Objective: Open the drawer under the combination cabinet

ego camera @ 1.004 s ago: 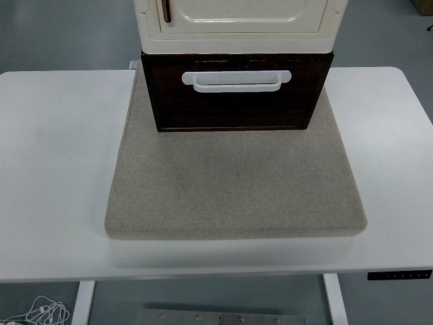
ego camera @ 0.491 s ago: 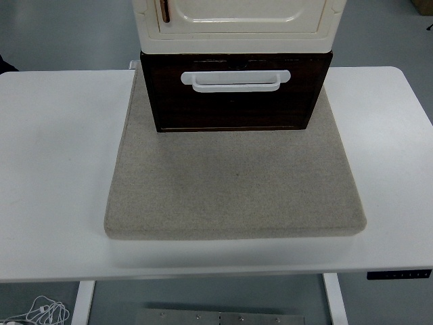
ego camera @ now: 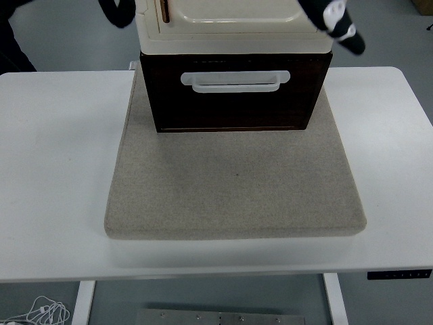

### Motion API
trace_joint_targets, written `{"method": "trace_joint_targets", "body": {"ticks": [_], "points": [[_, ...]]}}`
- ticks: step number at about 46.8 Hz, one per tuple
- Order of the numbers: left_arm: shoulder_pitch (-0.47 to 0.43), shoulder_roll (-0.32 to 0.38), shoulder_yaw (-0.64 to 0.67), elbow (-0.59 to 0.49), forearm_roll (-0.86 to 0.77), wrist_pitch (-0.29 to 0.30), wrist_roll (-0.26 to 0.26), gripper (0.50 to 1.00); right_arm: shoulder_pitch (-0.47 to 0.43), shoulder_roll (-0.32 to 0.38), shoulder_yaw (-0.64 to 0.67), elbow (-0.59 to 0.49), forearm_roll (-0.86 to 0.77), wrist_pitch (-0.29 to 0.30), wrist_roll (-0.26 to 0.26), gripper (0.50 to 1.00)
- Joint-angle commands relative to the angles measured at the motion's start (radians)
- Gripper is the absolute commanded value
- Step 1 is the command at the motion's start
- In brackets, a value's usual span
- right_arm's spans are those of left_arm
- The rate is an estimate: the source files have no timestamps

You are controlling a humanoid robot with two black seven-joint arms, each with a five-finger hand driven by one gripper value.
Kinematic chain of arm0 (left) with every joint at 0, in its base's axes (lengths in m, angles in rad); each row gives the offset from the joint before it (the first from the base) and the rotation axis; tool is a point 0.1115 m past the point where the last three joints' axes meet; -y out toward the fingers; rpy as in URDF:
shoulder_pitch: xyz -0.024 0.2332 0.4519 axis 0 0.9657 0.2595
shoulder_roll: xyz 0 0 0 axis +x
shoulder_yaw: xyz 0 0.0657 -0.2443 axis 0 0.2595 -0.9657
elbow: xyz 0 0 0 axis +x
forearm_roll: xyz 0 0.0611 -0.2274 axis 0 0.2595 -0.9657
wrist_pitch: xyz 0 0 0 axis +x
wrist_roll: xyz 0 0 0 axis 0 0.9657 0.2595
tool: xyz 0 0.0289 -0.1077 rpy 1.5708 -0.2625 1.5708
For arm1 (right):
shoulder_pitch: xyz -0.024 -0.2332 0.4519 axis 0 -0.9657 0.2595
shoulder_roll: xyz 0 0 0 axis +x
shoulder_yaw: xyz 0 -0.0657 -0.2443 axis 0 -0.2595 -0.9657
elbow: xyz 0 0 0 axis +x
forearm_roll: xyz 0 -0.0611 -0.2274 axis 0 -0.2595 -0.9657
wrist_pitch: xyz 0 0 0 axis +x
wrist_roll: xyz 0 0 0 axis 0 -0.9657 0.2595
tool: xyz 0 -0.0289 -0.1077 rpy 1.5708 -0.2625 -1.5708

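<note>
- On the white table (ego camera: 61, 169), a grey felt mat (ego camera: 233, 183) sits in the middle; the combination cabinet (ego camera: 233, 27) stands at the mat's far edge, cream upper unit stacked on a dark brown base.
- Drawer (ego camera: 233, 91) is the dark brown front under the cream unit, facing the camera. White bar handle (ego camera: 235, 80) runs across its upper half.
- Drawer front looks flush with its frame, no gap, nothing pulled out over the mat. Judged: not opened yet.
- Left arm (ego camera: 120, 10) at the top edge, just left of the cabinet's upper unit, only a dark blob in view. Fingers: cannot tell if apart or curled. Holds nothing visible.
- Right hand out of view. Left hand (ego camera: 338, 24) at the top right, over the upper unit's right corner, black with a white patch. It sits above the drawer, not on the handle. Cannot tell finger state, too cropped and blurred.
- Neither hand touches the handle; both are well apart from it.
- Small brown latch (ego camera: 164, 10) on the cream door, top left, is not the target.
- Progress, judged: basically zero, approach phase only.
- Left to do: bring one hand down to the white handle, hook fingers in behind the bar, pull toward the near edge so the drawer slides out over the mat.
- Risk, judged: the whole cabinet could drag on the mat if pulled hard.
</note>
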Motion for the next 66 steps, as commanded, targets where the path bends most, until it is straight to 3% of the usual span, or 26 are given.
{"method": "trace_joint_targets", "body": {"ticks": [1,8,11,28,40,66], "points": [[0.002,-0.026,0.009,-0.004,0.025,-0.002,0.079,1.000,0.000,0.000,0.000,0.000,0.000,0.000,0.000,0.926],[0.007,-0.043,0.017,-0.025,0.025,-0.019,0.254,1.000,0.000,0.000,0.000,0.000,0.000,0.000,0.000,0.926],[0.011,-0.050,0.046,-0.028,0.025,-0.019,0.294,1.000,0.000,0.000,0.000,0.000,0.000,0.000,0.000,0.926],[0.015,-0.104,0.112,0.002,0.025,-0.049,0.395,1.000,0.000,0.000,0.000,0.000,0.000,0.000,0.000,0.926],[0.018,-0.110,0.151,0.076,0.024,-0.043,0.418,1.000,0.000,0.000,0.000,0.001,0.000,0.000,0.000,0.926],[0.085,-0.104,0.207,0.142,0.028,-0.036,0.412,1.000,0.000,0.000,0.000,0.000,0.000,0.000,0.000,0.926]]}}
